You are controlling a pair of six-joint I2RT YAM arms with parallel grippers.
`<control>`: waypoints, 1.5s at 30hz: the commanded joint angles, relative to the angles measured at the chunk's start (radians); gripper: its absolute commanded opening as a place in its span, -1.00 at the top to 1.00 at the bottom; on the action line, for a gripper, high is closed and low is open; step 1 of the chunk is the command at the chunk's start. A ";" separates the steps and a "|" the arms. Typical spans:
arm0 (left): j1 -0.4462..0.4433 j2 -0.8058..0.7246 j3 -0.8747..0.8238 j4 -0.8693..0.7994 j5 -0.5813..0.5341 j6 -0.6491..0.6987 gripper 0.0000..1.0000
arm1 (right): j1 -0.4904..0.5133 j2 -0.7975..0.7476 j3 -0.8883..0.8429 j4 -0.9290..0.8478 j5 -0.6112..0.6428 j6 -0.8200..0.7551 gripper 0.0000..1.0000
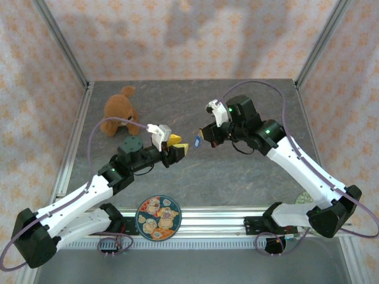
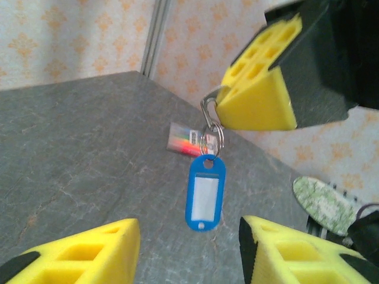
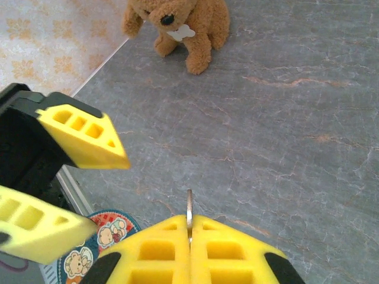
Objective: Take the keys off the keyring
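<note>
My right gripper (image 1: 205, 138) hovers above the table's middle, shut on a thin silvery metal loop. In the left wrist view its yellow fingers (image 2: 260, 97) pinch that metal loop (image 2: 207, 109). Below the loop hang the keyring (image 2: 212, 139) and a blue tag (image 2: 205, 192) (image 1: 197, 142). A clear pack of bright coloured strips lies on the table behind the ring. My left gripper (image 1: 179, 148) (image 2: 189, 260) faces the tag a short way off, open, with nothing between its fingers (image 3: 89, 139).
A brown toy dog (image 1: 120, 111) (image 3: 177, 23) sits at the back left. The round patterned plate (image 1: 158, 217) (image 3: 89, 248) lies at the near edge between the arm bases. A green patterned object (image 2: 323, 204) lies near the right arm's base. A dark green round piece (image 1: 130, 144) is a joint of the left arm.
</note>
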 commanded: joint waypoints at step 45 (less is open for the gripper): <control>-0.105 0.063 0.075 0.149 -0.176 0.315 1.00 | 0.079 -0.067 -0.050 0.069 -0.006 0.054 1.00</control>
